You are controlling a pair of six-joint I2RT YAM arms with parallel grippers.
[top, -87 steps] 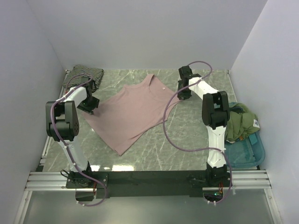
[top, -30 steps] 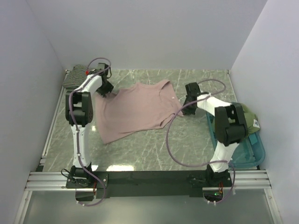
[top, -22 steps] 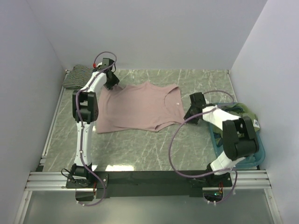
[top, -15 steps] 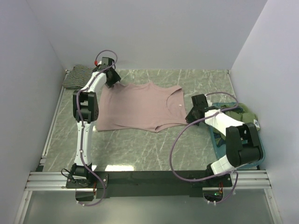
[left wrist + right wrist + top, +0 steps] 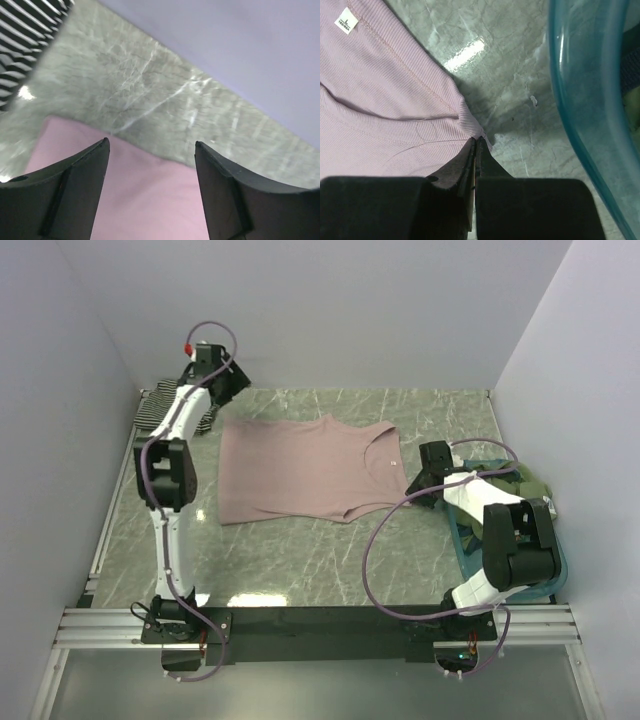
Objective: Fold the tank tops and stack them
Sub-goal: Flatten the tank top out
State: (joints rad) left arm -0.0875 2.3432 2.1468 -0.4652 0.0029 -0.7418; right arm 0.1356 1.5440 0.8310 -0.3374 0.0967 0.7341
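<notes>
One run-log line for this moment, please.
pink tank top: spread flat | left gripper: open, empty, above its far edge | right gripper: shut on its strap end | striped tank top: far-left corner

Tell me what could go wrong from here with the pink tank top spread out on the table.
1. The right jaws are shut on a strap end of the pink tank top, close beside the teal tray. Moving off without releasing would likely drag the flat top askew.
2. The left jaws hang open above the top's far corner, and the striped tank top lies close by. A low grasp there might catch both fabrics.
</notes>
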